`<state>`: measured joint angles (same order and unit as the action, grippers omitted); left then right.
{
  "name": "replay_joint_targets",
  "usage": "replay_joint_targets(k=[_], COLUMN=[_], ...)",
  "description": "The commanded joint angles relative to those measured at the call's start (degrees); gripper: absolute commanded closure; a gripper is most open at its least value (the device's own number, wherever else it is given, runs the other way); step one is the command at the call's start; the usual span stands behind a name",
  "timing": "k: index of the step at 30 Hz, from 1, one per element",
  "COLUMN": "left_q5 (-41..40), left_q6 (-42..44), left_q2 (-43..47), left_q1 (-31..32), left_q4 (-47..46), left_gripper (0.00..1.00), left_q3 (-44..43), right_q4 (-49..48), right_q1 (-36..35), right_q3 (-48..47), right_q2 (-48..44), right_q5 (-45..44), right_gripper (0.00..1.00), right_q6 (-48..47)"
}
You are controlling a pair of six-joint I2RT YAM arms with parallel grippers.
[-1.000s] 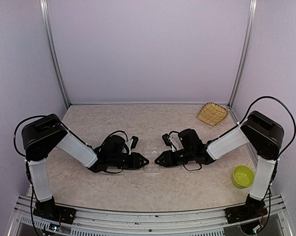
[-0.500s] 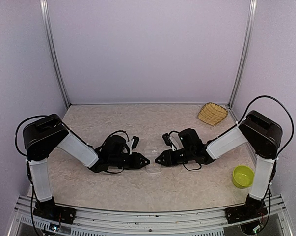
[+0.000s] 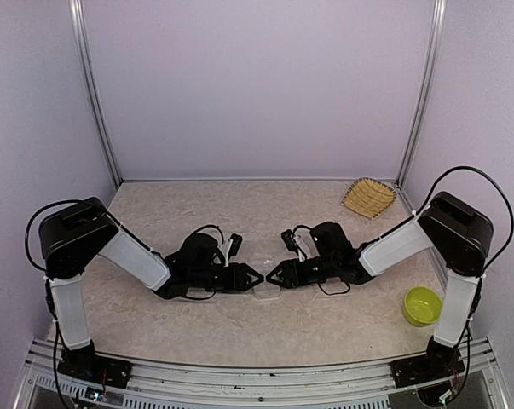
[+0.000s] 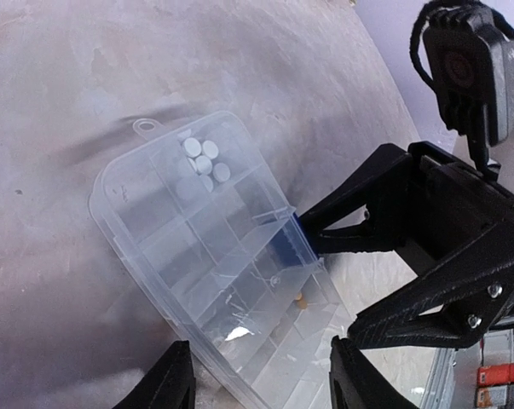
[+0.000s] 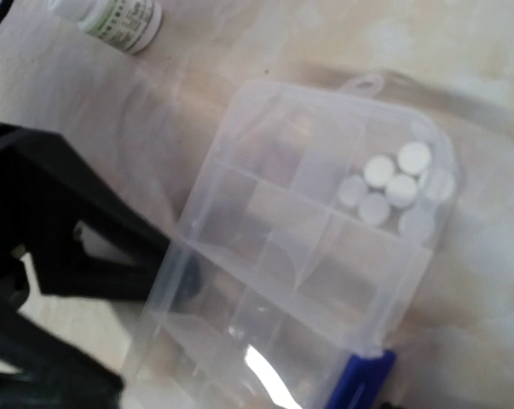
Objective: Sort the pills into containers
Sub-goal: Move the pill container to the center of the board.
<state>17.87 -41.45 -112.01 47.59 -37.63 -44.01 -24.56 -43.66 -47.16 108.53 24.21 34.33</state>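
The container [image 4: 214, 247] is a flat clear compartment box with a blue clasp [image 4: 292, 245] on one edge. It lies on the table between both grippers [image 3: 263, 288]. Several white pills [image 4: 202, 158] fill a far corner compartment [image 5: 391, 189]. Two small orange pills [image 4: 301, 300] sit in a nearer one. My left gripper [image 4: 261, 377] is open, its fingers [image 4: 173, 382] on either side of the box's near end. My right gripper [image 4: 329, 281] faces it with its jaws spread, the upper fingertip at the blue clasp. Its own fingers are mostly hidden in the right wrist view.
A white pill bottle [image 5: 120, 21] lies on the table beyond the box. A woven straw basket [image 3: 368, 197] stands at the back right. A lime-green bowl [image 3: 421, 306] sits at the front right. The left gripper [image 5: 60, 256] shows dark beside the box.
Both grippers' jaws have spread wider than half a second ago. Their tips have edged slightly closer together at the box.
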Motion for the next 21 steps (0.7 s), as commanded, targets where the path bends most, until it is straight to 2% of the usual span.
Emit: replay_joint_targets(k=[1,13,21], left_q5=[-0.1,-0.9,0.5], left_q6=[1.0,1.8,3.1], left_q2=[0.8,0.0,-3.0], left_q1=[-0.5,-0.7,-1.1], left_q4=[1.0,2.5,3.8], left_gripper=[0.44,0.28,0.27], left_q3=[0.7,-1.4,-6.2], right_q4=[1.9,2.3,3.5], right_q1=[0.2,1.4,2.8], right_q3=[1.9,8.8,13.1], right_q2=[-2.6,-9.8,-14.7], right_q5=[-0.3,-2.4,-4.2], right_gripper=[0.36,0.25,0.24], right_q6=[-1.3,-2.8,-3.3])
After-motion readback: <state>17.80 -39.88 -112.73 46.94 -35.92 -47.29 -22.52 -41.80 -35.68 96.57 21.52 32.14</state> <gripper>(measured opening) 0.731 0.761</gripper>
